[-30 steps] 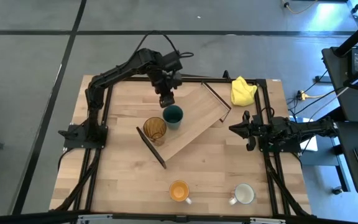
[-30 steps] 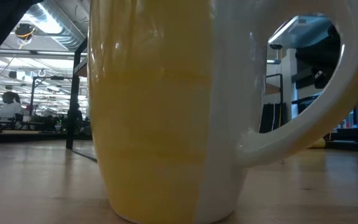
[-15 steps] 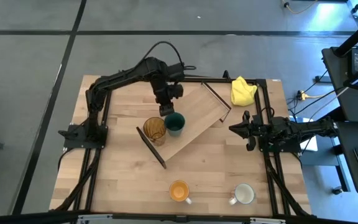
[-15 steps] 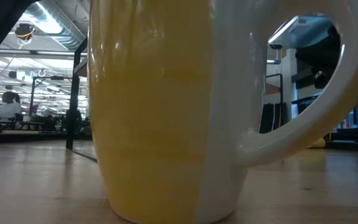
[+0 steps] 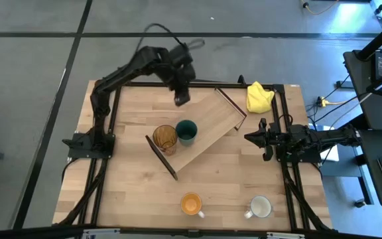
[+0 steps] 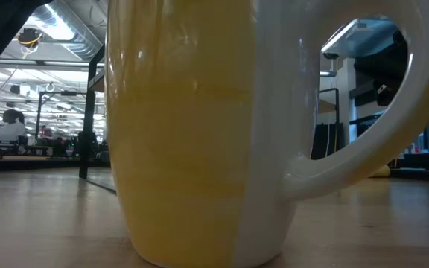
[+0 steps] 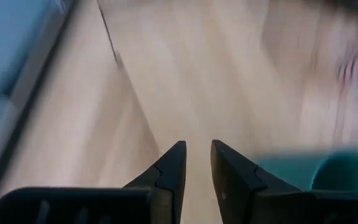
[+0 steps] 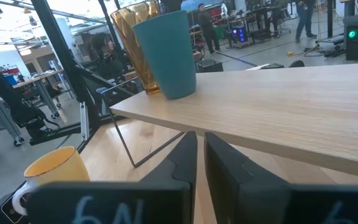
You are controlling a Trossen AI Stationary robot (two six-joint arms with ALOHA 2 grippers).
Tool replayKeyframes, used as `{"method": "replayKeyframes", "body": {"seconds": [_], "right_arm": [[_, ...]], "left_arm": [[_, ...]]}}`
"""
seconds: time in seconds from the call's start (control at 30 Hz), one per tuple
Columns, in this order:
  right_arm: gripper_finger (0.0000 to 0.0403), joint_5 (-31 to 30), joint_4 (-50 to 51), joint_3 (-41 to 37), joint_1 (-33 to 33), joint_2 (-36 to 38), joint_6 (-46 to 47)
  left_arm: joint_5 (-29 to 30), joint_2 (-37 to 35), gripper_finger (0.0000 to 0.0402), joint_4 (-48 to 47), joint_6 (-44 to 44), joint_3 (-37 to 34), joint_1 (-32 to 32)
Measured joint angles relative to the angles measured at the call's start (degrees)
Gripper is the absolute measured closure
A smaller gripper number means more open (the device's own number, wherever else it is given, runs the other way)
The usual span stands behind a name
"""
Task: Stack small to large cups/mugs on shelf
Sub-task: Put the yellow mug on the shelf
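The light-wood shelf lies slantwise on the table. On it stand the amber ribbed tumbler and, right beside it, the dark teal cup; both also show in the right wrist view, teal cup and tumbler. The orange mug and the white mug stand on the table near its front edge. My left gripper is up in the air beyond the teal cup, toward the far edge, with a narrow gap between its fingers and nothing in it. My right gripper waits shut at the table's right side.
A yellow cloth lies at the far right corner. The orange mug stands close before the low camera and hides most of that view. Bare table lies left of the shelf and between the shelf and the two front mugs.
My left gripper first came down toward the teal cup, which shifted a little toward the near edge on the shelf. It has then risen and drawn back toward the far edge, away from the cup. The cup stays upright beside the tumbler.
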State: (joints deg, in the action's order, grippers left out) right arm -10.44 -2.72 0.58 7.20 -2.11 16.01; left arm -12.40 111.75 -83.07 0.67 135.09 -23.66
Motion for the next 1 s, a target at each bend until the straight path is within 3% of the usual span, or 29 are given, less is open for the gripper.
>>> {"method": "replayKeyframes", "body": {"seconds": [0.07, 0.17, 0.33, 0.6, 0.77, 1.0], "right_arm": [[0.037, 0.0, 0.0, 0.0, 0.0, 0.0, 0.0], [0.037, 0.0, 0.0, 0.0, 0.0, 0.0, 0.0], [0.037, 0.0, 0.0, 0.0, 0.0, 0.0, 0.0], [0.037, 0.0, 0.0, 0.0, 0.0, 0.0, -0.2], [0.037, -2.8, -0.9, 0.0, 0.0, 0.0, -8.6], [0.037, -4.0, -2.5, 0.0, 0.0, -0.1, -15.5]], "left_arm": [[-0.8, -1.8, 0.0333, 7.9, -1.8, -1.1, 0.0], [-6.7, -3.1, 0.0333, 12.6, -1.9, -0.7, 0.3], [-12.8, -3.5, 0.0333, 11.5, 0.8, -0.2, 2.0], [-11.3, -6.4, 0.0333, 14.4, 3.0, -0.2, 6.2], [-5.4, -8.2, 0.0333, 17.6, 2.8, 0.0, 7.9], [-1.4, -10.2, 0.0333, 18.0, -5.1, -0.1, 8.7]]}}
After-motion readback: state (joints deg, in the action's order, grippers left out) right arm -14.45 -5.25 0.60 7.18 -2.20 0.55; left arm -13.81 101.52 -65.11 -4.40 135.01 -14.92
